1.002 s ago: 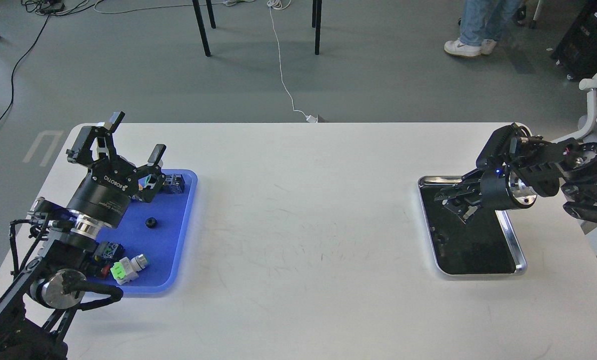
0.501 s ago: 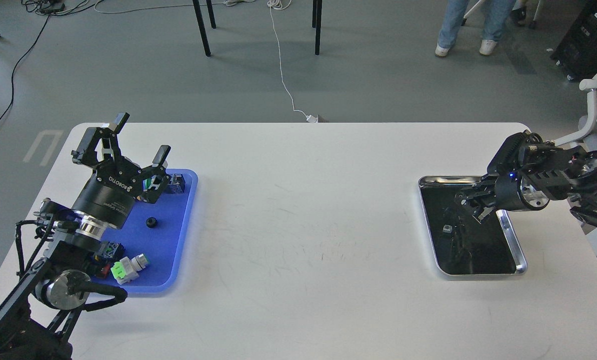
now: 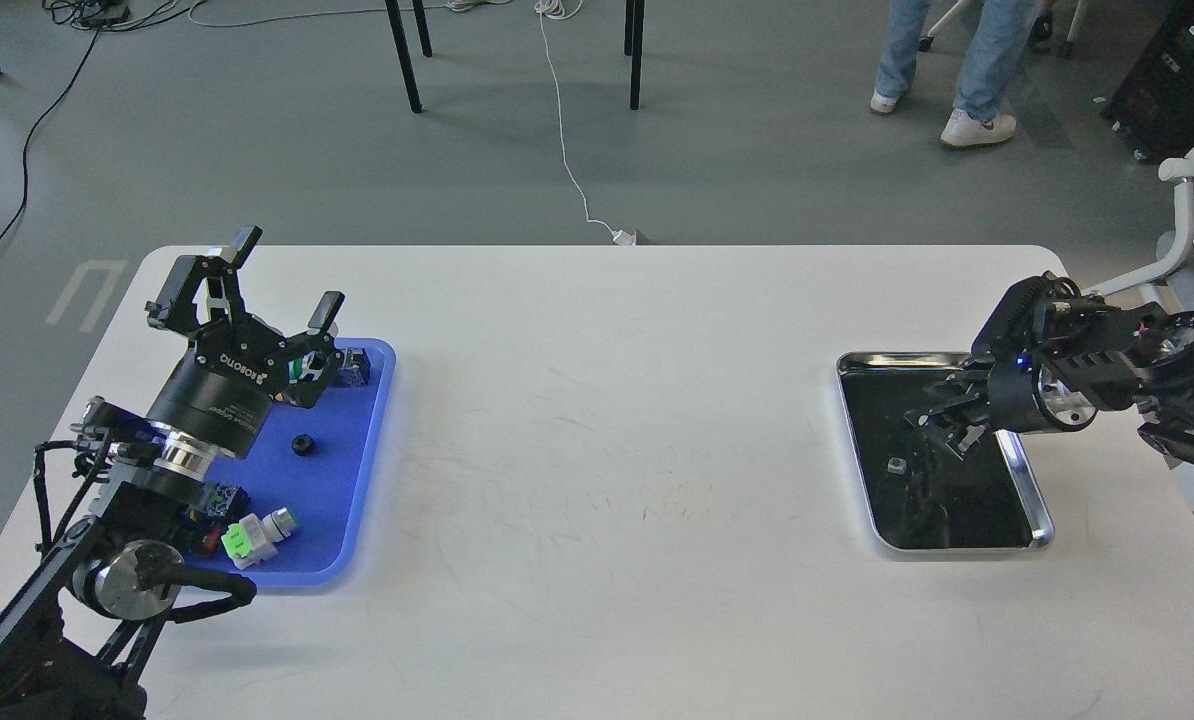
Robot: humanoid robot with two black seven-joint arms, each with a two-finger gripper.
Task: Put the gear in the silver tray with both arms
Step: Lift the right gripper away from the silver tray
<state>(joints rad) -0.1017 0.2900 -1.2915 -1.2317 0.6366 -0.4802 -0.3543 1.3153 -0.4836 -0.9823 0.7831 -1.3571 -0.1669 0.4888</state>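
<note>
The left gripper (image 3: 269,275), lettered ROBOTIQ, gapes empty over the blue tray (image 3: 357,470); the right gripper (image 3: 942,425) hangs over the silver tray (image 3: 1027,480). Its dark fingers are parted.

A smooth grey floor (image 3: 757,150) fills the far half of the view, with thin black cables (image 3: 17,170) snaking across its left side and a white cord (image 3: 567,130) trailing down to a plug at the edge of the broad white rounded-corner table (image 3: 607,480). Black metal furniture legs (image 3: 407,55) stand at the top, a person's jeans-clad legs in white sneakers (image 3: 957,80) show top right, and a white chair frame (image 3: 1192,200) pokes in at the right edge.
</note>
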